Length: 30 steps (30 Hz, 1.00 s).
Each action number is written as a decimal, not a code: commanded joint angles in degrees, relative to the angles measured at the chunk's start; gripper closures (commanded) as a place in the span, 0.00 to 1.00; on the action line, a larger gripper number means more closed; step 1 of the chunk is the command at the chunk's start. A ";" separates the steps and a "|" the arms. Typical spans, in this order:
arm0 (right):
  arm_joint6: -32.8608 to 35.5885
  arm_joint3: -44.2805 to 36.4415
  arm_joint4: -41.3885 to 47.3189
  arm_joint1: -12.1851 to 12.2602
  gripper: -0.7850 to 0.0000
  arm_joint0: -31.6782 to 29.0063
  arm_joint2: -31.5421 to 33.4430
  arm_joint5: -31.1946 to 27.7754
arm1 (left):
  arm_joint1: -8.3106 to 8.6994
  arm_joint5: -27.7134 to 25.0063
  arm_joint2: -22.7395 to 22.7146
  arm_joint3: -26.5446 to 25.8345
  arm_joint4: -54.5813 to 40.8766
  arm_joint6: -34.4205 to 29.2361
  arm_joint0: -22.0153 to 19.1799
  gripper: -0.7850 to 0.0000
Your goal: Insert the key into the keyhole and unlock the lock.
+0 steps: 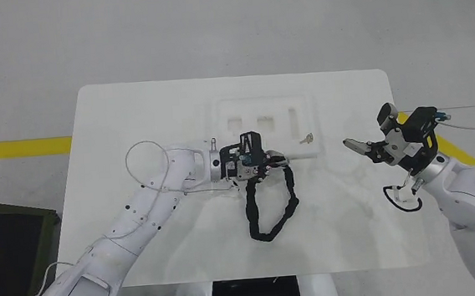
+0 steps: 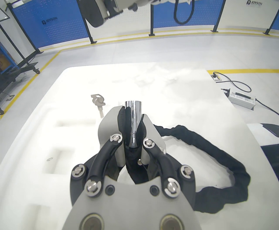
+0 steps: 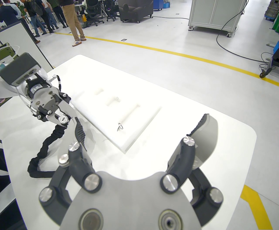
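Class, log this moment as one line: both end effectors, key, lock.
left end effector: shut on lock | right end effector: open, empty | key: lying on foam tray | stage: key not picked up

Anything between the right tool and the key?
Top view: only the foam tray's rim and a strip of bare table lie between the right tool and the key; nothing else sits there.

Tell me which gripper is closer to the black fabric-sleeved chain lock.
Left. The left gripper is shut on the shiny metal end of the black fabric-sleeved chain lock; the right gripper is open, off to one side, clear of it.
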 commanded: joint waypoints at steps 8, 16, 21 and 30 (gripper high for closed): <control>0.00 0.00 0.00 0.00 0.00 0.00 0.00 0.00 | 4.15 -2.63 -12.86 -5.60 2.07 4.20 6.83 1.00; 0.00 0.00 0.00 0.00 0.00 0.00 0.00 0.00 | 6.53 -3.97 -19.05 -6.50 7.47 13.78 10.98 1.00; 0.00 0.00 0.00 0.00 0.00 0.00 0.00 0.00 | 7.87 -3.37 -20.72 -7.27 14.02 19.81 12.54 1.00; 8.14 -1.39 3.35 -0.20 0.00 1.61 -3.10 1.46 | 8.71 -0.67 -20.54 -6.75 18.75 25.26 12.75 1.00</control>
